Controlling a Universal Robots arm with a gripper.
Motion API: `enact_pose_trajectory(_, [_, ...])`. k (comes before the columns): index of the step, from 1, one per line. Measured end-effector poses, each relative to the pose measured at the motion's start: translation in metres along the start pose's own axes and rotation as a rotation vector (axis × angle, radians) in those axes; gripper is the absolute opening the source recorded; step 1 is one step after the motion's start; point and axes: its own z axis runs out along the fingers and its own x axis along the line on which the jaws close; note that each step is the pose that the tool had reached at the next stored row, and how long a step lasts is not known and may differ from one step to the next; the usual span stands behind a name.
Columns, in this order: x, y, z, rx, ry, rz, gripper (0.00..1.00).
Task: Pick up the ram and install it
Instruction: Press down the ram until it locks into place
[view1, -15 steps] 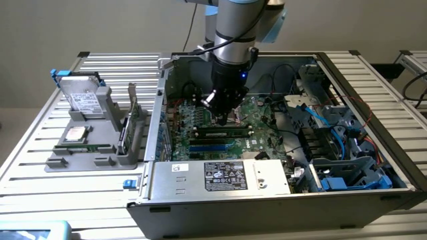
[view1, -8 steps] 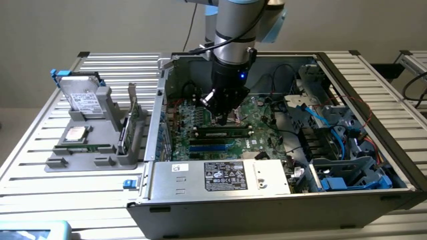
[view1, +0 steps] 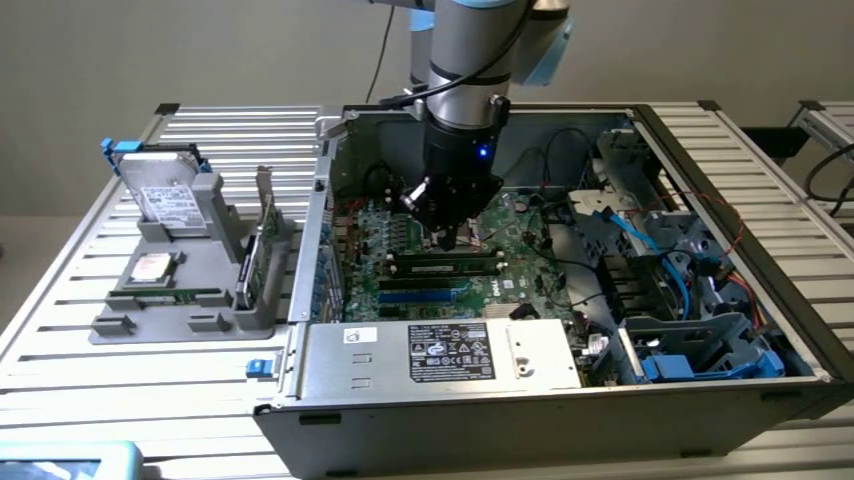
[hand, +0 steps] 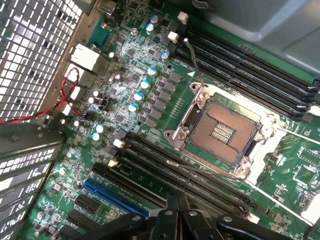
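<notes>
The arm reaches down into the open computer case (view1: 561, 380), its gripper (view1: 445, 232) hovering low over the motherboard (hand: 150, 100) near the empty CPU socket (hand: 222, 132). The fingers look pressed together, holding nothing. The ram (view1: 445, 266) sits in a slot just beside them.

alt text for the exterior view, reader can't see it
A robot arm's gripper reaches down into an open computer case, just above the ram lying in a motherboard slot. On the exterior view's left, a grey holder on the slatted table carries a hard drive and other parts.
</notes>
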Motion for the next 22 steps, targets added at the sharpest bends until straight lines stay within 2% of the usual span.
enact_pose_trajectory(4, [0.0001, 0.0, 0.0, 0.0014, -0.0028, 0.04, 0.11])
enact_pose_trajectory(7, [0.0001, 0.0, -0.0001, 0.0068, -0.0058, 0.065, 0.11])
enact_pose_trajectory(11, [0.0001, 0.0, 0.0, 0.0187, -0.0092, 0.096, 0.11])
enact_pose_trajectory(18, [0.0001, 0.0, 0.0, 0.0436, -0.0106, 0.15, 0.11])
enact_pose_trajectory(20, [0.0001, 0.0, 0.0, 0.0476, -0.0127, 0.166, 0.11])
enact_pose_trajectory(22, [0.0, 0.0, 0.0, 0.0485, -0.0166, 0.185, 0.11])
